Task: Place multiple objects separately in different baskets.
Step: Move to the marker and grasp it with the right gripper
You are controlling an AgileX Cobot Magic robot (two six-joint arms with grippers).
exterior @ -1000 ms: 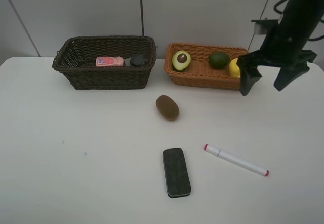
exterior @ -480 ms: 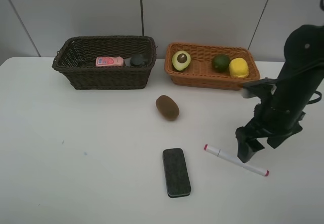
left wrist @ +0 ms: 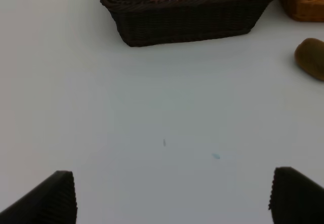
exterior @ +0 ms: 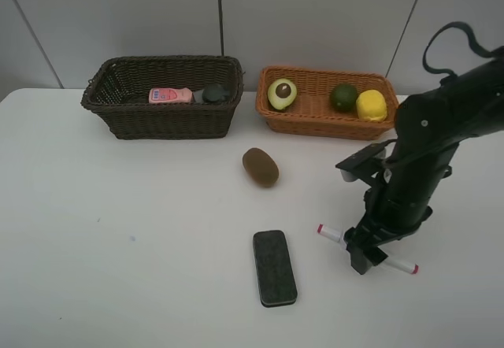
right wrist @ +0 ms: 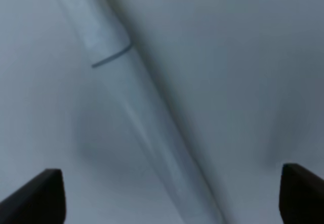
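The left end effector (left wrist: 173, 199) shows only in its wrist view, with its fingers spread wide over the white tabletop (exterior: 118, 230) and gripping nothing. At 10 o'clock on the tabletop stands the dark brown wicker basket (exterior: 165, 121). In it lies the pink bottle (exterior: 171, 95), with the dark green bottle (exterior: 213, 94) just beside it at its 3 o'clock. Near the middle of the tabletop the brown kiwi (exterior: 261, 166) lies alone. The black eraser (exterior: 275, 268) lies at 6 o'clock from the kiwi, well apart from it. At 1 o'clock on the tabletop sits the orange-tan wicker basket (exterior: 315, 124). It holds, from 9 to 3 o'clock, the halved avocado (exterior: 282, 94) cut side up, the round green fruit (exterior: 343, 97) and the yellow lemon (exterior: 372, 105). The last two are touching. At 3 o'clock from the eraser the white marker (exterior: 332, 233) lies flat, red at both ends. The right end effector (exterior: 368, 253) is down over its middle. The right wrist view shows the fingers wide apart, with the marker barrel (right wrist: 136, 97) running between them and not clamped.
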